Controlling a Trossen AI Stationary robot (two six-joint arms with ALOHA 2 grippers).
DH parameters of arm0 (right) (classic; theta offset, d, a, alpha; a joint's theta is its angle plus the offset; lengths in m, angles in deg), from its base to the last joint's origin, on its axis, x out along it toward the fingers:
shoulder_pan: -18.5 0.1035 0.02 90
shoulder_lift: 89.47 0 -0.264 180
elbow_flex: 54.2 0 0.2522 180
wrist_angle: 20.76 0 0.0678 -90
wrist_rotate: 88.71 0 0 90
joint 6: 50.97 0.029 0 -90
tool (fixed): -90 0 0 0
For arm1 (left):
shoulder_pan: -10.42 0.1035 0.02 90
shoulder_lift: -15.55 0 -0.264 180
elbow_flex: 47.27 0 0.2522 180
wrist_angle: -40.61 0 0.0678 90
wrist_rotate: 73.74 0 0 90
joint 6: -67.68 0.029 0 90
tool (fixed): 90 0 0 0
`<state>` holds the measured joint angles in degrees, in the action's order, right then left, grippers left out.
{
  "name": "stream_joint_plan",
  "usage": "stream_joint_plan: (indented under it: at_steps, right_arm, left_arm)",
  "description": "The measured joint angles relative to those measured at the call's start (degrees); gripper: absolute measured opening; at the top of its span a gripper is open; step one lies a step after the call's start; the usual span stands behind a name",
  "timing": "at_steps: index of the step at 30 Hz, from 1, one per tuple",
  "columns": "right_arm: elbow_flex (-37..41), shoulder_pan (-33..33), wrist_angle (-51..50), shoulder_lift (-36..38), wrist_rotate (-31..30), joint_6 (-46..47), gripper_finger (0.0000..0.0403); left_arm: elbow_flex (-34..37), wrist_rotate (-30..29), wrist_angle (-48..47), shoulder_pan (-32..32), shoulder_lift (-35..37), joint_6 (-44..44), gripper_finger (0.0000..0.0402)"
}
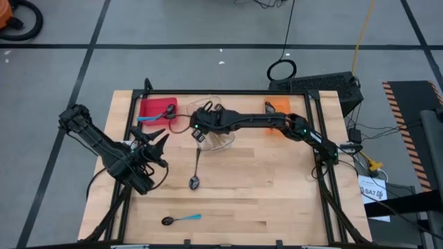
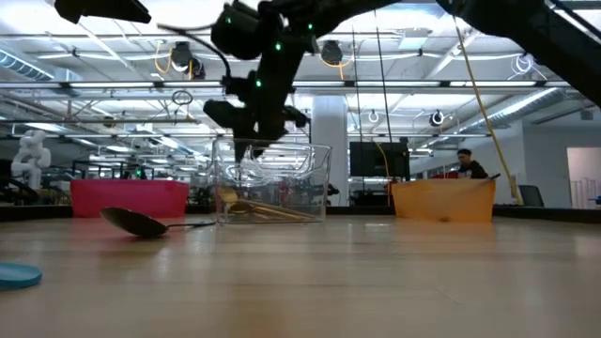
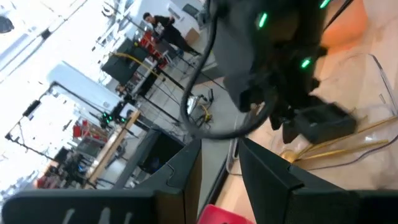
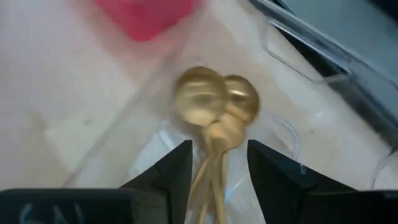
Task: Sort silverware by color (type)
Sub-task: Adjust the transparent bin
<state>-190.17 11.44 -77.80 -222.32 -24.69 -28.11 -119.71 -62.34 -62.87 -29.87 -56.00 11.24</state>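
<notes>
The right gripper (image 1: 199, 133) hangs over the clear bin (image 1: 220, 142) near the middle of the table's far edge, fingers partly apart and holding nothing; below them, in the right wrist view, the gold spoons (image 4: 214, 102) lie bunched together in the bin, bowls side by side, which suits a sort that gives gold its own container. The red bin (image 1: 158, 109) toward the far left corner holds a blue-handled spoon (image 1: 156, 115); the orange bin (image 1: 277, 107) sits further right along the same edge, its contents hidden. Two spoons wait on the bare table (image 1: 277, 187): a dark metal spoon (image 1: 196, 173) at the centre, and another blue-handled spoon (image 1: 181, 219) near the front edge, probably bound for the red bin. The left gripper (image 1: 154, 144) waits by the left edge, fingers partly apart and empty, pointing toward the bins.
</notes>
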Motion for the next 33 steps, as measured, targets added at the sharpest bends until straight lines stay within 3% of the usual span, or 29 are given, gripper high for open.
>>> stream_joint_plan:
  at_steps: [10, 17, 23, 27, 33]
  right_arm:
    - [0.0, 11.4, -0.4, 0.3, -3.0, -15.9, 0.0146]
    - [0.0, 18.0, -0.7, 0.4, -3.5, -26.3, 0.0146]
    - [-0.1, 20.9, -4.1, 0.5, -4.8, -28.5, 0.0146]
    - [0.0, 21.1, -4.6, 0.3, -6.5, -29.2, 0.0146]
    - [0.0, 19.8, -2.5, 0.3, -9.9, -29.7, 0.0146]
  left_arm:
    - [-2.1, 1.6, 9.2, 0.2, 0.0, -4.0, 0.0115]
    - [-3.0, 19.7, 22.7, -0.1, -0.1, -4.3, 0.0115]
    - [-3.0, 28.6, 26.8, -0.9, -0.5, -6.6, 0.0115]
    - [-3.0, 29.3, 26.3, -0.8, -0.5, -4.0, 0.0115]
    - [-3.0, 25.8, 26.2, 1.1, -0.5, -0.6, 0.0115]
